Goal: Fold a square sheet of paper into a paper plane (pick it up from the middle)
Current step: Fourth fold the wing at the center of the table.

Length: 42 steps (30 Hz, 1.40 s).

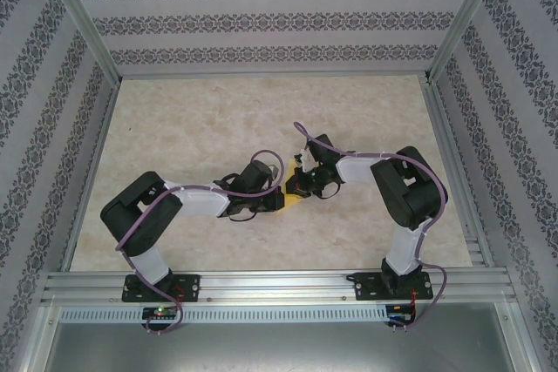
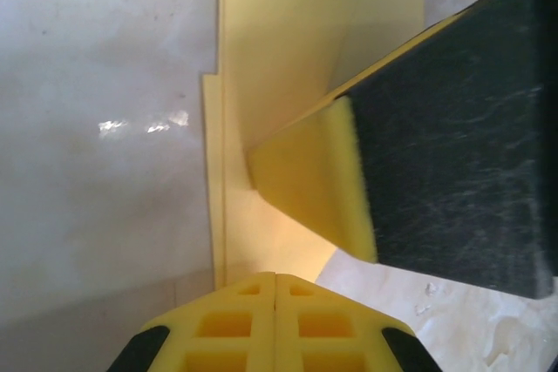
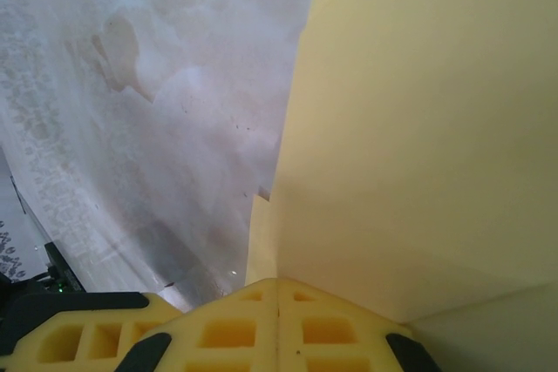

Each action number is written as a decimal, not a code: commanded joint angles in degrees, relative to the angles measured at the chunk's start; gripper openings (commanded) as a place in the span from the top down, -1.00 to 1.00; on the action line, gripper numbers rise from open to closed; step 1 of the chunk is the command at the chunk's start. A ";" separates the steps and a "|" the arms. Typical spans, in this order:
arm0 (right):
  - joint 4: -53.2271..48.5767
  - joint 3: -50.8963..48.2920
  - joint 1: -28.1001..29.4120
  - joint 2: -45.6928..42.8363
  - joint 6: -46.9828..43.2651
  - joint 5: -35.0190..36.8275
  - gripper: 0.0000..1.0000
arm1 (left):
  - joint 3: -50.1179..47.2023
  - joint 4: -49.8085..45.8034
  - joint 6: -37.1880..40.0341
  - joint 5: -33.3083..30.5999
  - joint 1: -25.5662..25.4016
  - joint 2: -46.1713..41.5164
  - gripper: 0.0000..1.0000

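Left pincer (image 2: 275, 278) and right pincer (image 3: 277, 283), two in all, both clenched on one creased yellow sheet of paper (image 2: 288, 41)

The far half of the table (image 1: 261, 102) lies open up to the patterned walls (image 1: 261, 23) at left, right and far. Near the middle, the left gripper (image 1: 279, 192) and right gripper (image 1: 296, 186) meet tip to tip over the yellow paper (image 1: 296, 200), leaving no passage between them.
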 commanded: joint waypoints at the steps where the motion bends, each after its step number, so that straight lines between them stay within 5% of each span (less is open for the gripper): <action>1: -0.86 -0.47 0.36 3.39 -1.64 3.76 1.00 | 0.19 3.37 0.75 1.32 -0.80 0.62 0.89; 18: -0.58 1.79 -6.77 4.46 -4.07 6.66 1.00 | -5.67 -9.98 -5.75 -0.23 -0.79 3.15 1.00; 42: -3.34 10.02 -14.63 7.83 -3.28 15.99 0.99 | -6.82 -9.30 -6.22 1.08 -0.78 3.72 1.00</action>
